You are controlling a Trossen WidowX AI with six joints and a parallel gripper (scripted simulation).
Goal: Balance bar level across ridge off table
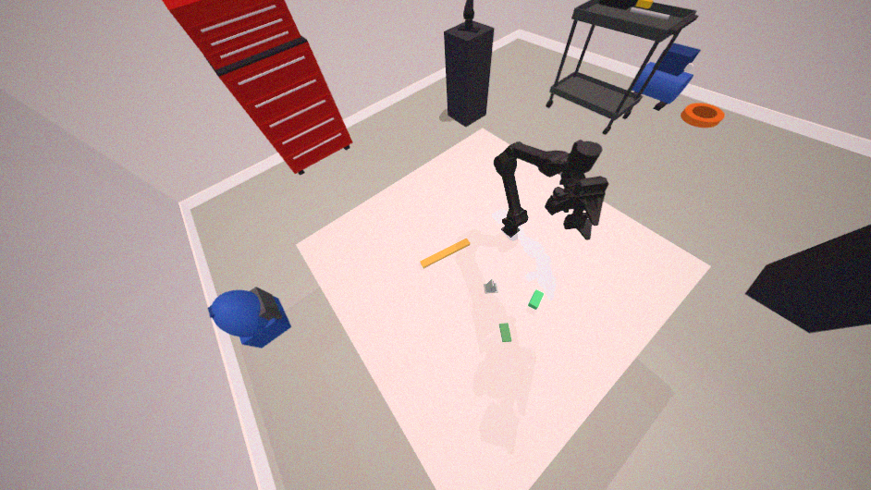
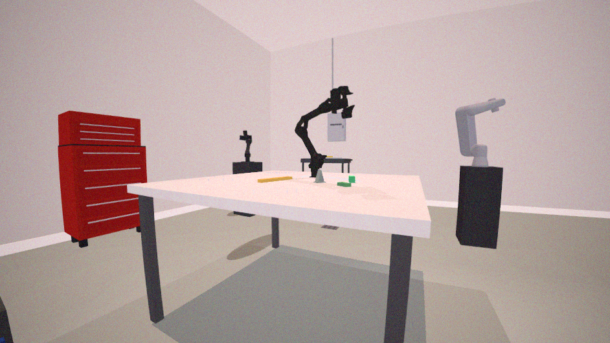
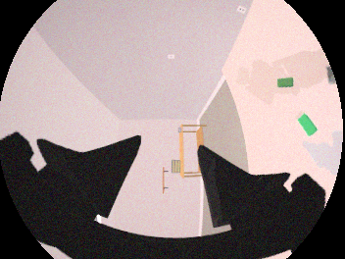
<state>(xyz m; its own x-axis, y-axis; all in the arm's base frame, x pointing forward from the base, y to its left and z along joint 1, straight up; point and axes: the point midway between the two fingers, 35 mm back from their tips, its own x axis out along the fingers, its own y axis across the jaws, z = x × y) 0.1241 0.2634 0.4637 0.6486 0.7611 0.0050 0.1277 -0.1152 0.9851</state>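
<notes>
One bar: orange bar (image 1: 445,252) lying flat on the table (image 1: 639,268), toward the far-left edge in the exterior view, apart from the ridge.
One ridge: small grey wedge, the ridge (image 1: 490,286), upright near the middle of the worktop; nothing rests on it.
Two blocks: green blocks (image 1: 535,299) (image 1: 505,332) on the worktop, just beyond the ridge toward the near-right edge in the exterior view, apart from each other.
One arm: black arm (image 1: 510,182) based near the far edge of the worktop, bent upward.
Gripper: gripper (image 1: 578,219) raised high above the far side of the worktop, fingers parted fairly wide with nothing between them.
Bar relative to jaws: well apart; the bar lies on the worktop far below and to the side of the raised jaws, untouched.
Containers: wheeled cart (image 1: 620,55) on the floor past the far corner, a yellow item on its top shelf, contents otherwise too small to tell; orange bowl (image 1: 702,114) on the floor beside it.
Wrist view: both green blocks visible at right on the worktop.
</notes>
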